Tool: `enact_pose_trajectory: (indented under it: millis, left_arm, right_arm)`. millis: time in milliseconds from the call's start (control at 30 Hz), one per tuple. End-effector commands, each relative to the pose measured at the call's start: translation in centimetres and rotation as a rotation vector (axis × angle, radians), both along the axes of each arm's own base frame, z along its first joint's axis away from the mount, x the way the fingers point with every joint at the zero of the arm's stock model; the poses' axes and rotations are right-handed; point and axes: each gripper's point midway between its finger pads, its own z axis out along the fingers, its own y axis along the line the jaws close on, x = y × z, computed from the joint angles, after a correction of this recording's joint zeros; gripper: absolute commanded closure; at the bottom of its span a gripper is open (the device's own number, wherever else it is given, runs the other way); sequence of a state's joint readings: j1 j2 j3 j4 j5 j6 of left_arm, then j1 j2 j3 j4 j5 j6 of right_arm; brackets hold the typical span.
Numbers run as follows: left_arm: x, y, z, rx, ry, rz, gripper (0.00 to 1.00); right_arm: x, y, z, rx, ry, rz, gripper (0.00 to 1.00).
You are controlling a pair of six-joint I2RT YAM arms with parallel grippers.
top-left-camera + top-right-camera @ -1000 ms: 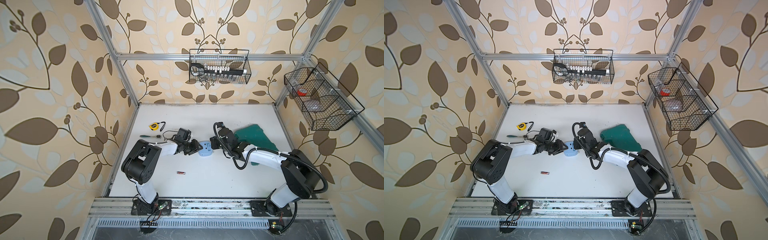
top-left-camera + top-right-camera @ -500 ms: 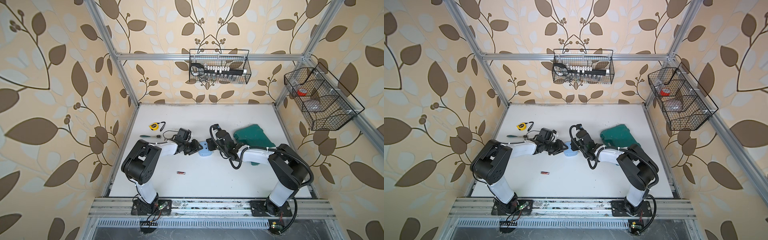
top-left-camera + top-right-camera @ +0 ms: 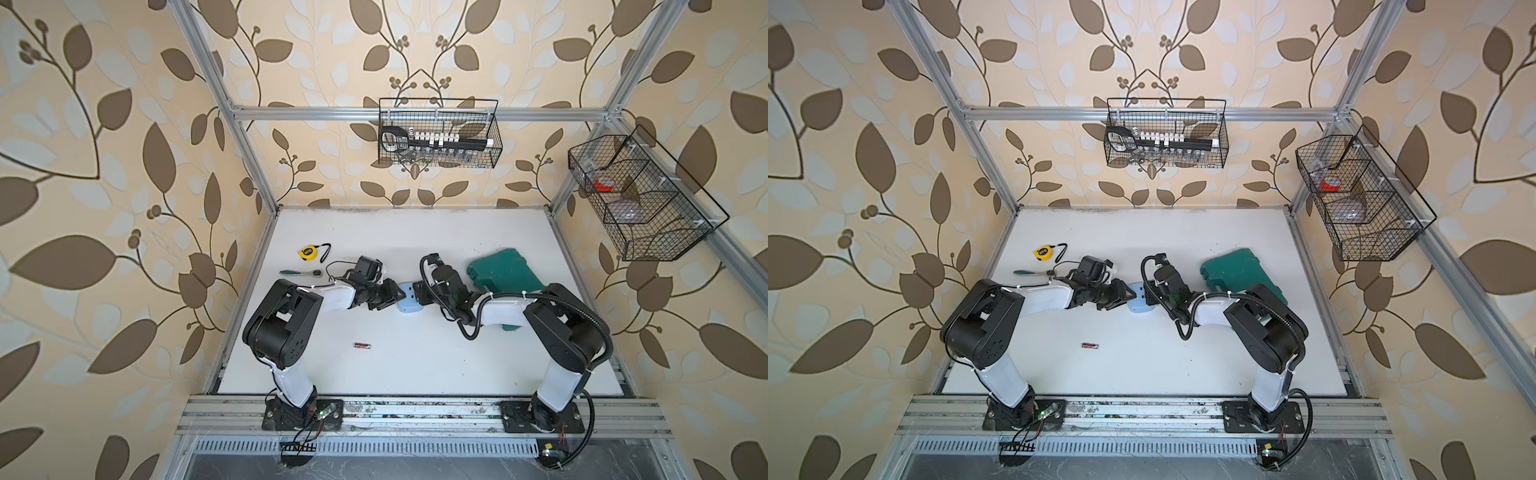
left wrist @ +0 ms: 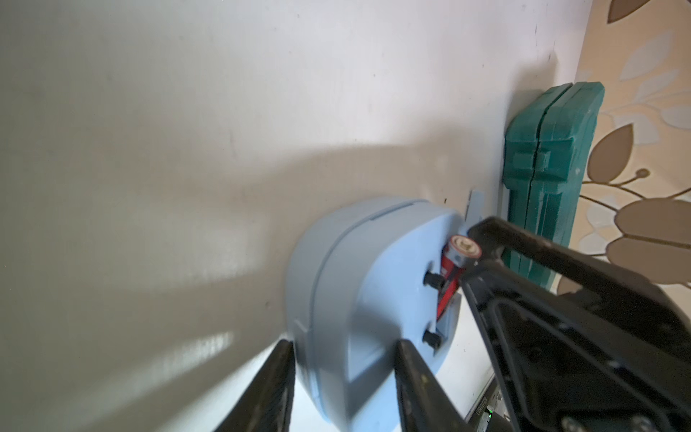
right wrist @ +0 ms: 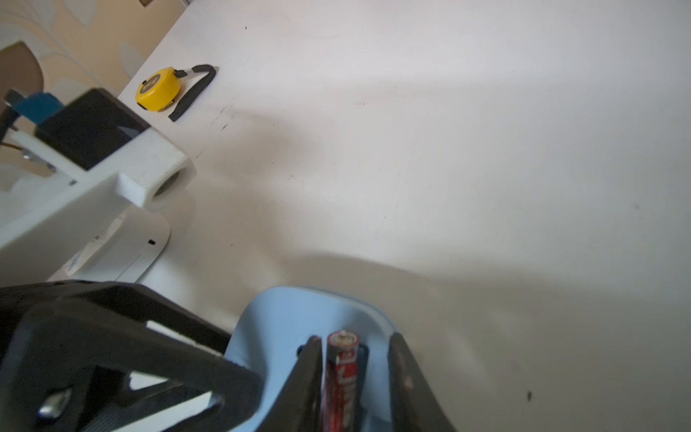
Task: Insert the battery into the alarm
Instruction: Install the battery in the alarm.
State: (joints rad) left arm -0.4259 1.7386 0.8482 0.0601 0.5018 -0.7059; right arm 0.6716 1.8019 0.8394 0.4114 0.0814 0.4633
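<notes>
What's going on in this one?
The left gripper clamps the light blue alarm on its edge on the table, its back facing the right arm. The right gripper is at that back with a red battery between its fingers. The jaws stand slightly apart, so it looks released. The battery sits partly in the alarm, one end sticking out. A second battery lies loose on the table.

- white table (image 3: 415, 374), matte top
- yellow tape measure (image 3: 307, 252) far left, with a ratchet (image 3: 301, 273) just nearer than it
- light-blue alarm (image 3: 406, 301) in the middle
- green tool case (image 3: 503, 270) on the right
- loose battery (image 3: 362, 345) nearer, left of centre
</notes>
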Motion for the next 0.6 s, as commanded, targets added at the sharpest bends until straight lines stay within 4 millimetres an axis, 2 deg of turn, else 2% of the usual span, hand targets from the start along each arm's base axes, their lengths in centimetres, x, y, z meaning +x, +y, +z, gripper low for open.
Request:
enact_pose_trajectory:
  millis: [0,100,233,567]
  left_arm:
    - [-1.6,1.4,-2.3,0.099,0.066,-0.001,0.55]
    - [-1.6,1.4,-2.3,0.103,0.066,0.001,0.55]
    - [-1.7,1.4,-2.4,0.102,0.073,0.000,0.55]
    - [-1.7,1.5,-3.1,0.114,0.092,-0.003,0.55]
  right_arm:
    - [0.1,-0.6,1.3,0.030,-0.022,-0.019,0.63]
    - [0.5,-1.0,1.8,0.034,0.000,-0.028,0.62]
    - [0.8,-0.9,0.7,-0.027,0.110,-0.007,0.74]
    - [0.9,1.3,1.1,-0.019,0.147,0.098,0.86]
